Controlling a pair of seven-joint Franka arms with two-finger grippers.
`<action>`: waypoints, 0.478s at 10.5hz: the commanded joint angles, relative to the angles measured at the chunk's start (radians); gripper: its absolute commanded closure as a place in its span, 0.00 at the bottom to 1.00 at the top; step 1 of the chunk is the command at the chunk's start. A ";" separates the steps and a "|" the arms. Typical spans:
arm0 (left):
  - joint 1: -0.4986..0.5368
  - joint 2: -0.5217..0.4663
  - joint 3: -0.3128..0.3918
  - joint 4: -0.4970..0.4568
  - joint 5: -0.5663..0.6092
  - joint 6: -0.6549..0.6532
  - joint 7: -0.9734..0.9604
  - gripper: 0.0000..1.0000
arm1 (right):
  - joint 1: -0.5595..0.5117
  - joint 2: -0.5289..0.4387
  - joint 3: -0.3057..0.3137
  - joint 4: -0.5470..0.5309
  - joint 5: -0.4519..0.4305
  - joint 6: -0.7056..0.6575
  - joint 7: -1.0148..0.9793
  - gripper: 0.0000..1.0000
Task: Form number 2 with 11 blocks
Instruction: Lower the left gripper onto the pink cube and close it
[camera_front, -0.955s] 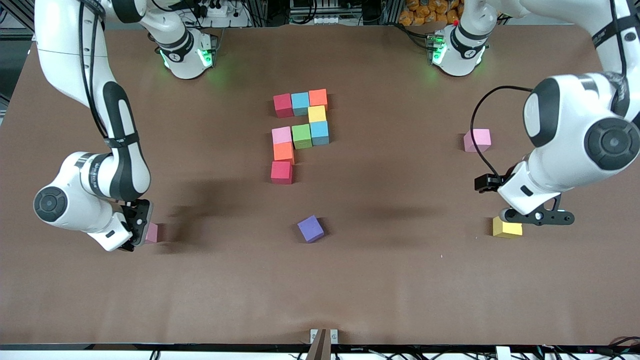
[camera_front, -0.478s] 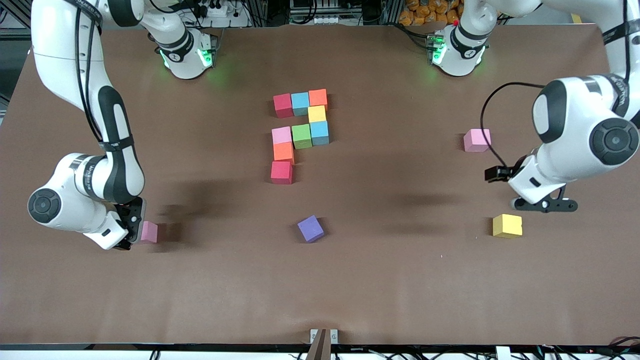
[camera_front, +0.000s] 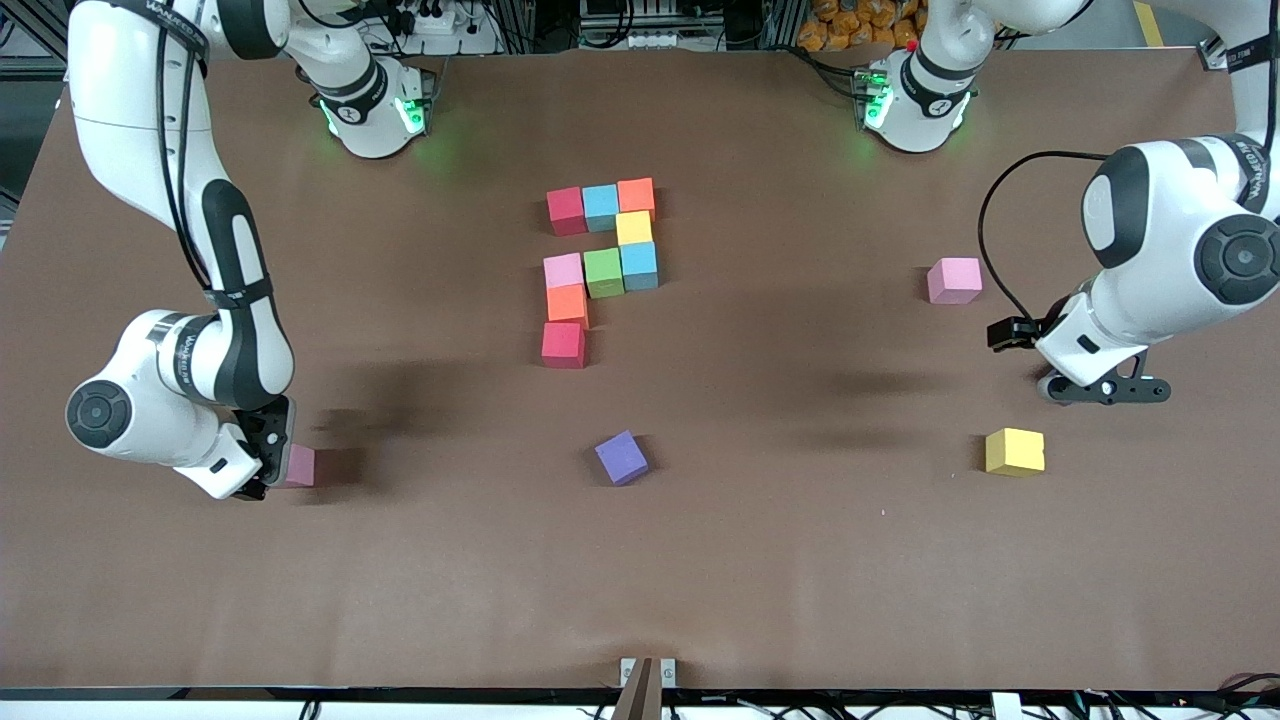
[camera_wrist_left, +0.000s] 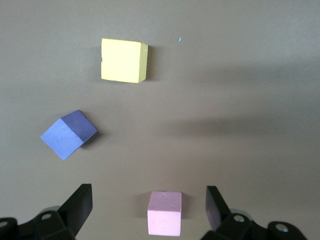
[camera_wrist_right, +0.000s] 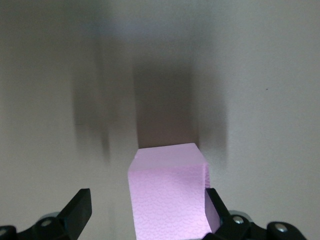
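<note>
Right claw (camera_wrist_right: 147, 212) open astride pink block (camera_wrist_right: 170, 192) | left claw (camera_wrist_left: 148, 210) open, aloft

Purple cube: one small matte purple foam-like cube (camera_front: 621, 457), turned askew, resting alone on the bench at 6 o'clock from the block cluster.
Bench: flat brown matte bench (camera_front: 760, 580).
Bench edge: small grey metal bracket (camera_front: 647, 672) at 6 o'clock.

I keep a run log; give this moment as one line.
right gripper: open around pink foam cube | left gripper: open above table | partial figure of blocks: nine placed
</note>
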 joint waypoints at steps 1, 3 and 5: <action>0.016 -0.108 -0.028 -0.146 0.038 0.074 -0.010 0.00 | 0.000 0.010 0.010 -0.004 -0.004 0.022 -0.022 0.00; 0.062 -0.163 -0.089 -0.279 0.038 0.199 -0.010 0.00 | -0.002 0.010 0.010 -0.001 -0.004 0.023 -0.032 0.00; 0.073 -0.181 -0.114 -0.358 0.038 0.269 -0.026 0.00 | 0.000 0.005 0.010 0.003 -0.004 0.022 -0.047 0.00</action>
